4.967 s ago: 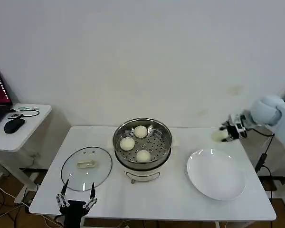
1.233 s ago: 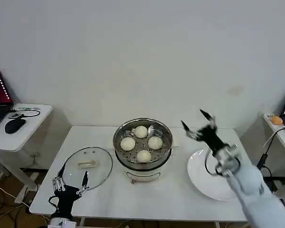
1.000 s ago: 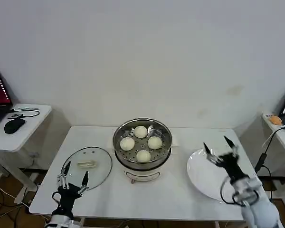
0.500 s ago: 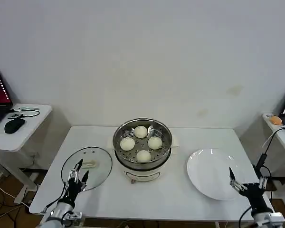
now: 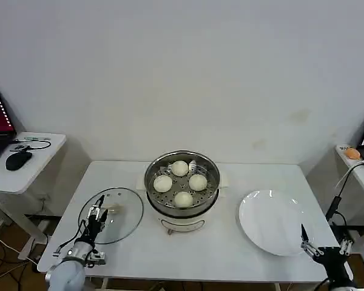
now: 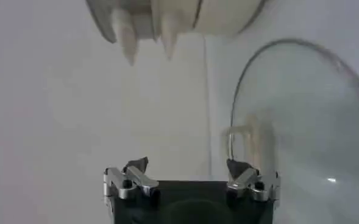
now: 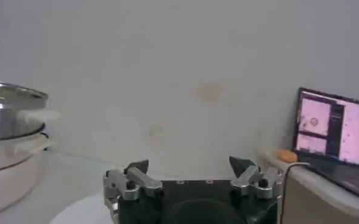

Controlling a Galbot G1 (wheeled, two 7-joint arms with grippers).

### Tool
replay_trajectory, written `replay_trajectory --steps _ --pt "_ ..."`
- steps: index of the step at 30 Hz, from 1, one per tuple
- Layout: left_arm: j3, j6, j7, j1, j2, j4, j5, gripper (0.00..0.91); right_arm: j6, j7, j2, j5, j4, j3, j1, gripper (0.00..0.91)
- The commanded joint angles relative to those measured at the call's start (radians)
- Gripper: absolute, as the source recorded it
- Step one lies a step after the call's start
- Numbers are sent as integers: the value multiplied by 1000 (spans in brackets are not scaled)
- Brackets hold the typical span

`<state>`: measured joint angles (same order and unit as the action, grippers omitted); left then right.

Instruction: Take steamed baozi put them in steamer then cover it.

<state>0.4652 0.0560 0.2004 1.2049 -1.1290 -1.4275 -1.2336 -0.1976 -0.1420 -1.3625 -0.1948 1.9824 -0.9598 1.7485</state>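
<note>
Now I lower my left gripper [image 5: 96,213], fingers spread wide, toward the glass lid's [image 5: 126,206] handle [image 5: 113,208].

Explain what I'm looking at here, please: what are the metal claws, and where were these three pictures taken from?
It is a two-armed robot. The wide picture comes from its head; the others from cameras on its wrists. On the white table stand a shiny steel steamer holding four cream-white buns, a round glass lid and an empty white plate. The left gripper, open, hovers over the lid near its handle. The right gripper, open and holding nothing, hovers by the table's near right corner.
</note>
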Motion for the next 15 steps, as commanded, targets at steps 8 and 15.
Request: replay_trajectory --steps 8,15 --pt "-29 -3 19 -156 -10 184 -35 907 -21 6 -27 18 -6 -19 25 907" --pt "-37 -3 22 -174 -20 200 -34 272 -31 6 -30 19 -17 -20 25 907"
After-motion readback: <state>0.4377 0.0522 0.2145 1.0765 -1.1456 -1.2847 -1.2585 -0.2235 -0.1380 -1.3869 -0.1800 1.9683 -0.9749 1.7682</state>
